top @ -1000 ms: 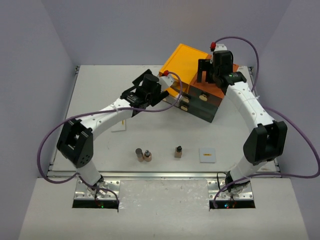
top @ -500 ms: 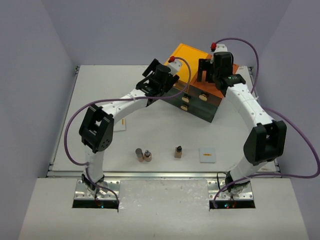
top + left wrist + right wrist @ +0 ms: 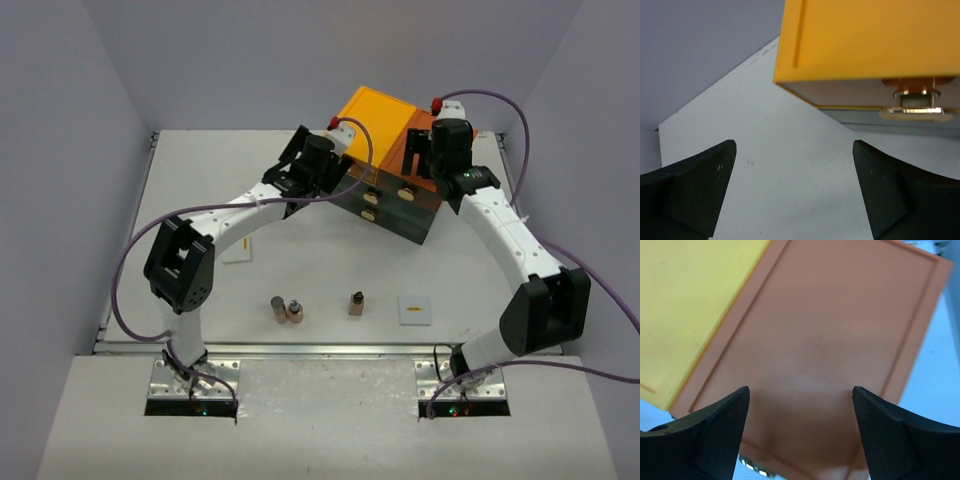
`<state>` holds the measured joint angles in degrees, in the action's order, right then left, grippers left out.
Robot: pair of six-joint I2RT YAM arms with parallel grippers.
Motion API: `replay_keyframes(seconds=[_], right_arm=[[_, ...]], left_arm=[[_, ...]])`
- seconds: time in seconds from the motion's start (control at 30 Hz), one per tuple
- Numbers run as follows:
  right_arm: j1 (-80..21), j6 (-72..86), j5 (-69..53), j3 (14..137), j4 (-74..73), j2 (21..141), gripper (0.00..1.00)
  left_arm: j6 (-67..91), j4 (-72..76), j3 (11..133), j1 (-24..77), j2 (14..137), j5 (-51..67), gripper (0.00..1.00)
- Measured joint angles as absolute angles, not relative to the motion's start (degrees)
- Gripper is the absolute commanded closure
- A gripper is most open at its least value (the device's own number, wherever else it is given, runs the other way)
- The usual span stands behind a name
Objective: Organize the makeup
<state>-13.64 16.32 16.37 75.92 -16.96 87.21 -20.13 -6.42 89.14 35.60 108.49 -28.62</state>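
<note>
- Orange plastic in two tones tops the drawer chest (image 3: 372,112), which sits toward the back of the table (image 3: 200,180), right of centre. One panel is bright yellow-orange (image 3: 690,305). The other is a duller, darker orange (image 3: 830,340) with a shallow groove running round its border.
- The chest's fronts are dark, each with a small pull. From the left wrist, one knob (image 3: 912,102) looks shiny and brass-coloured, tucked just under the yellow panel's edge.
- Left gripper (image 3: 794,150): matte black, blunt-tipped fingers spread wide with nothing between them. It is over bare, faintly speckled white tabletop, just beside the chest's corner.
- Right gripper (image 3: 801,392): the same black fingers spread wide with nothing held, poised above the darker orange panel.
- Makeup is well apart from both grippers, near the front edge. Three tiny bottles (image 3: 295,312) stand upright, two side by side and the third off to their right.
- A flat white square (image 3: 415,310) lies right of the bottles and carries a small yellow mark.
- A pale flat piece (image 3: 238,252) lies partly under the left forearm, so its outline is unclear.
</note>
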Motion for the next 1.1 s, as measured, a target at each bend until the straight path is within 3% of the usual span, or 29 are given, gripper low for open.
replay_keyframes(seconds=[0.23,0.4,0.67,0.83,1.1], right_arm=[[-29.81,18.02,37.72,69.28,-14.91,74.48,0.17],[-41.21,24.99,47.49,63.96,-12.91,74.03,0.15],[-43.76,39.04,49.59,65.83,-15.73,89.84,0.13],[-43.63,43.7,49.32,71.72,-17.32,98.07,0.15],[-43.2,52.11,54.35,74.64,-19.03,103.1,0.18]], left_arm=[[-18.49,-12.76,75.65,35.47,88.99,-22.89,0.0],[-19.42,-14.43,64.66,31.07,72.98,-18.34,0.0],[-21.03,-18.0,48.65,16.98,62.58,-14.32,0.0],[-21.35,-18.29,40.8,16.32,57.56,-13.64,0.0],[-20.56,-15.98,40.34,16.14,56.73,-11.12,0.0]])
